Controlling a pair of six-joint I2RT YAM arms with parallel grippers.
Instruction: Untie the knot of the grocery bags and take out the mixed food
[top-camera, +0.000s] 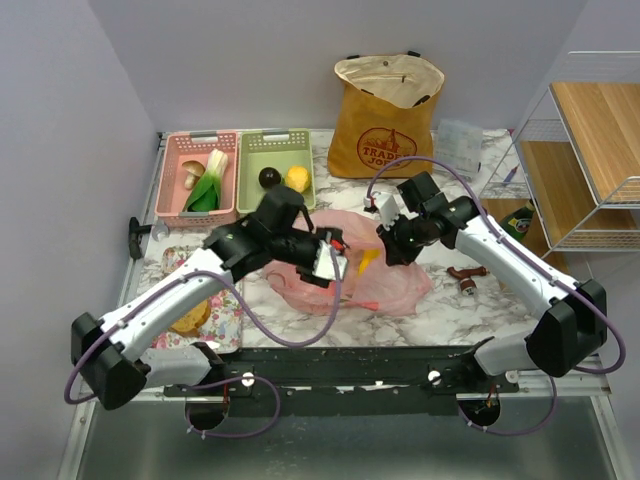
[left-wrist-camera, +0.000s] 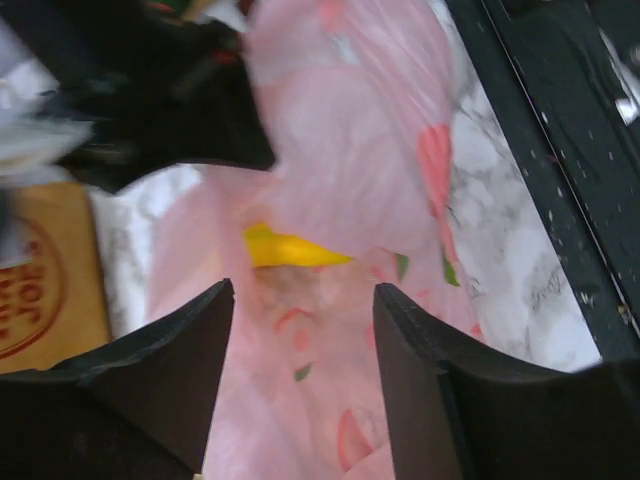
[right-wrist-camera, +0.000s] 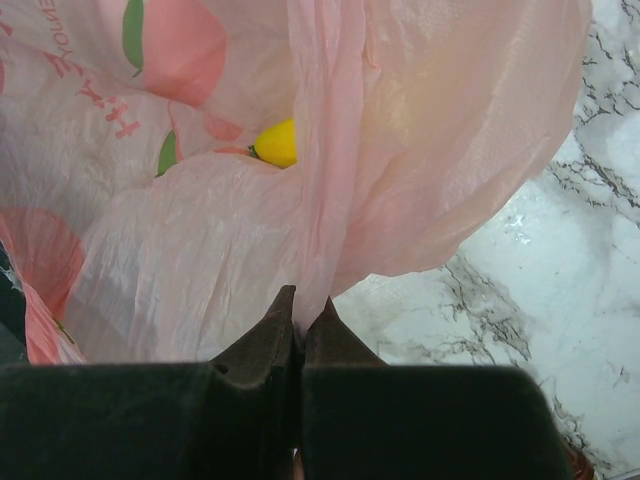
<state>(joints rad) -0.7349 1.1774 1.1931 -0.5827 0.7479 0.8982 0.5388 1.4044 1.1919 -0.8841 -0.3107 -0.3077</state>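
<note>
The bench (top-camera: 455, 318) is marble-patterned, bounded by walls on the left and far sides, a wire shelf rack (top-camera: 590, 150) on the right and a dark rail along the near edge. The mustard-yellow tote (top-camera: 385, 120) stands upright and open-topped at the far edge, right of centre. The pink plastic bag (top-camera: 395, 285) lies slumped at the bench centre, between the two arms; bare marble remains to its near right. A pink basket (top-camera: 200, 137) and a green basket (top-camera: 275, 135) sit side by side at the far left, just beside the bag's far edge. The left end effector (left-wrist-camera: 302, 290) is spread wide over the bag and grips nothing. The right end effector (right-wrist-camera: 303, 300) is pinched closed on a vertical fold of the bag's film. The leek (top-camera: 208, 185) and mushroom (top-camera: 190, 175) lie in the pink basket, the dark round fruit (top-camera: 269, 178) and lemon (top-camera: 296, 179) in the green one. A yellow food item (right-wrist-camera: 277, 142) shows inside the bag.
</note>
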